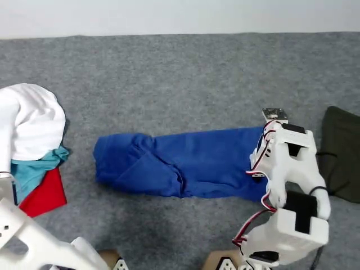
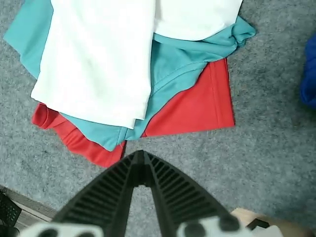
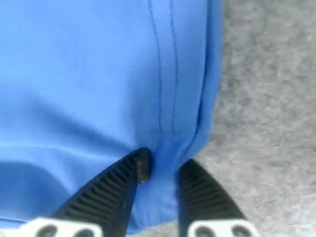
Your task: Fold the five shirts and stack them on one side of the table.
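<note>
Blue fabric shirt point(image 1: 180, 163), folded into a long band, lies across the grey felt table point(image 1: 185, 79) from 9 to 3 o'clock. Right gripper point(image 3: 165, 165), on an arm rising from 5 o'clock and bent downward, is clamped on the band's 3 o'clock end. Left gripper point(image 2: 141, 157), jaws together, hangs at 8 o'clock beside a white shirt point(image 2: 98, 59) lying over a teal shirt point(image 2: 192, 54) and a red shirt point(image 2: 197, 108). Dark green shirt point(image 1: 340, 152) lies at the 3 o'clock edge.

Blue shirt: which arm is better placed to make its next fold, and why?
Right, likely: the right end effector pinches the blue shirt's edge. The left end effector hangs shut by the white, teal and red pile, away from that shirt.
</note>
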Controlling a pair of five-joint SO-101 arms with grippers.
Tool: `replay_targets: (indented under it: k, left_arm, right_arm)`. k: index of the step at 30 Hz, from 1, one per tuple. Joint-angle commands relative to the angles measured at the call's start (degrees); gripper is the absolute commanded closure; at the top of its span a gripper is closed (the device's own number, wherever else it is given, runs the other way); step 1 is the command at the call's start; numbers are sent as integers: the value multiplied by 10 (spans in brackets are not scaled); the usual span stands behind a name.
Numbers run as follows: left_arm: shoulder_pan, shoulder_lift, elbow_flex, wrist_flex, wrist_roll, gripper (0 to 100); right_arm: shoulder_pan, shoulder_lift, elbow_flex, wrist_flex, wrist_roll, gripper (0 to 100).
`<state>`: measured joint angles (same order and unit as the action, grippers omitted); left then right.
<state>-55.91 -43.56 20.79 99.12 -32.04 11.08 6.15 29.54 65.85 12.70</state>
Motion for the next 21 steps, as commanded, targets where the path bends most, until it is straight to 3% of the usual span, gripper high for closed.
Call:
replay_targets:
  k: [1,10,21]
  left_arm:
    - [4,-10,-3,12,-1,996]
    - [2,-10,-3,12,-1,996]
    - [2,-11,-3,12,-1,996]
  right_arm:
    - [-15,-64,-3,7,-1,979]
    - [-107,-182,-4,55,-2,989]
    - [-289,-196,-63,51,0,989]
